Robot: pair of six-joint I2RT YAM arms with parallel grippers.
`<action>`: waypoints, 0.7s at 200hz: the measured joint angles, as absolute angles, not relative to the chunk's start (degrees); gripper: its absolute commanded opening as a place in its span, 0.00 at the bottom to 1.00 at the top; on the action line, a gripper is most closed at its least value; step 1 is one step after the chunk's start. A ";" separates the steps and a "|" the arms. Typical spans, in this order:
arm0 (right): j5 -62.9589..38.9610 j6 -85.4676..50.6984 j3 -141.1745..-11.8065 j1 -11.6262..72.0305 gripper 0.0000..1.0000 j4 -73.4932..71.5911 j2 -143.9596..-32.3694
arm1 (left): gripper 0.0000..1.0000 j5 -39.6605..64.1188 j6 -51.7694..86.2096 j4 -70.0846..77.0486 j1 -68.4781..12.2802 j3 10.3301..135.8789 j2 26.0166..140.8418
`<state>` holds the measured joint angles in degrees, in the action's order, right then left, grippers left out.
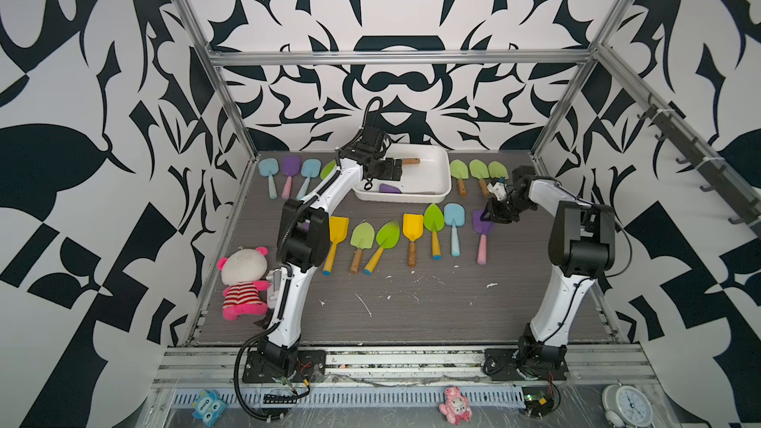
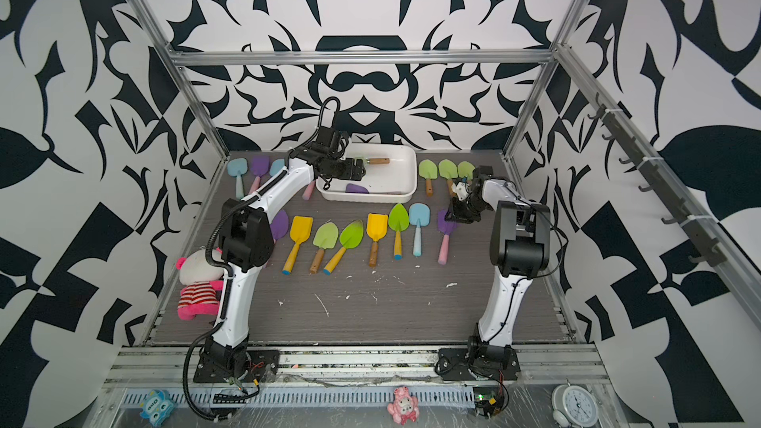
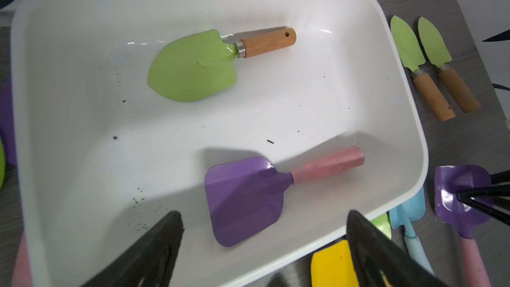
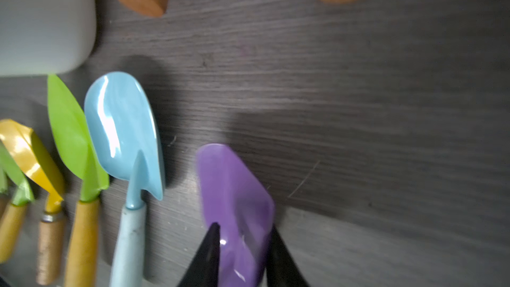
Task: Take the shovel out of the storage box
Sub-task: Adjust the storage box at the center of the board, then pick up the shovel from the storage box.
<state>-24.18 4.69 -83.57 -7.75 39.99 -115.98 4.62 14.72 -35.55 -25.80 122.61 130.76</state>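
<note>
Closest to me sits a pink pig toy [image 1: 455, 405] by the front rail [image 1: 412, 358], then a row of shovels [image 1: 413, 226], where the right gripper [image 4: 244, 231] straddles a loose purple shovel [image 4: 234, 189] (clamped or slack, I cannot tell). Farther back the left gripper [image 3: 263, 213] hangs spread wide over the storage box [image 3: 303, 100], which holds a green shovel [image 3: 193, 70] and a boxed purple shovel [image 3: 242, 200]; both look light, stiff and glossy-slick, so I'd pinch a handle, though the purple one hugs the near wall.
</note>
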 measured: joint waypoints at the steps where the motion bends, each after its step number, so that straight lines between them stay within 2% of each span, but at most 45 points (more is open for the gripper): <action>1: -24.16 5.06 -83.64 -7.77 0.48 39.97 -115.98 | 0.94 4.67 14.76 -35.57 -25.78 122.72 130.80; 27: -23.27 3.95 -84.93 -8.05 0.59 40.07 -115.18 | 0.96 5.93 15.77 -35.20 -25.26 122.93 130.82; 46: -22.20 2.42 -85.60 -7.99 0.65 40.42 -112.36 | 0.98 7.22 16.69 -33.23 -24.77 118.45 129.23; 71: -20.45 -0.14 -88.14 -6.63 0.70 41.21 -106.56 | 0.98 10.33 18.81 -31.11 -23.57 110.74 125.99; 97: -19.73 -2.68 -95.53 -0.78 0.70 41.71 -103.53 | 0.99 11.64 20.69 -31.64 -21.23 110.39 125.56; 113: -19.57 -3.14 -103.61 4.84 0.69 43.20 -106.00 | 1.00 10.00 21.12 -33.04 -19.99 111.44 125.51; 140: -19.79 -3.42 -121.47 13.13 0.68 46.54 -117.75 | 0.99 8.25 22.31 -35.48 -17.72 111.83 124.88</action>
<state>-19.79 -3.42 -121.47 13.13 46.54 -117.75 8.25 22.31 -35.48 -17.72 111.83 124.88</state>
